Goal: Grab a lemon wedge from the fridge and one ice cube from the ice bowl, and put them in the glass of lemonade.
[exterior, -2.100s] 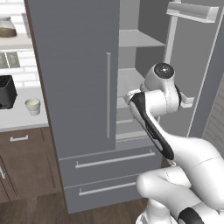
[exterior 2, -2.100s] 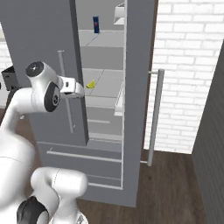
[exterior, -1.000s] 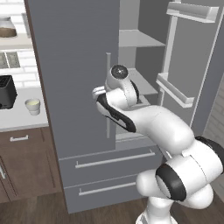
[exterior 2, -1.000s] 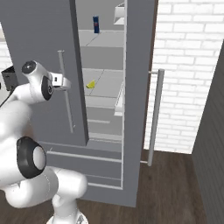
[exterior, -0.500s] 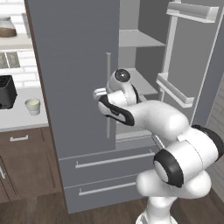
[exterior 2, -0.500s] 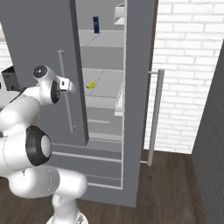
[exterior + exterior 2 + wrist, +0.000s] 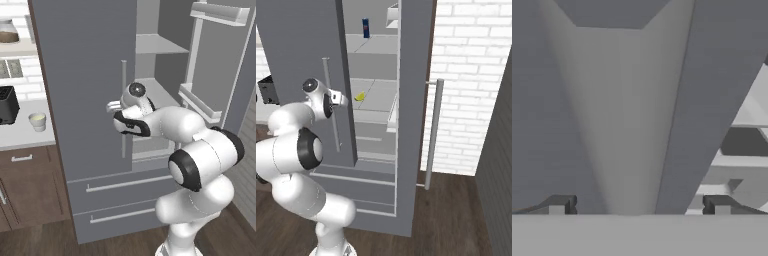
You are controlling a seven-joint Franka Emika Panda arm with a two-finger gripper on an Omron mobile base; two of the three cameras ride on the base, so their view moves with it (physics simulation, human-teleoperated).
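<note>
Step in hand, as I read it: get the left door of the fridge (image 7: 90, 75) open, since the right door already hangs wide and the wedge (image 7: 360, 96) lies on a mid shelf inside, near its front edge, well apart from the claw. To do it well: centre the bar handle (image 7: 123, 107) between the fingers, close only once the bar sits deep in the gap, then pull along the door's arc, not straight back, so the grip doesn't slip off. Maybe the left door needn't move at all; the shelf looks reachable thru the open right side, w/ care not to clip the door edge. Gripper (image 7: 639, 205) is released, fingers spread wide, nothing between them; hand view looks up along the handle and grey door face, bar roughly centred. Pose: arm folded tight, elbow low and bulky in front of the drawers, forearm angled up-left, wrist at handle mid-height, hand pressed near the bar. Cup (image 7: 37, 120) waits on the counter left of the fridge; bowl and cube can't be told from here.
</note>
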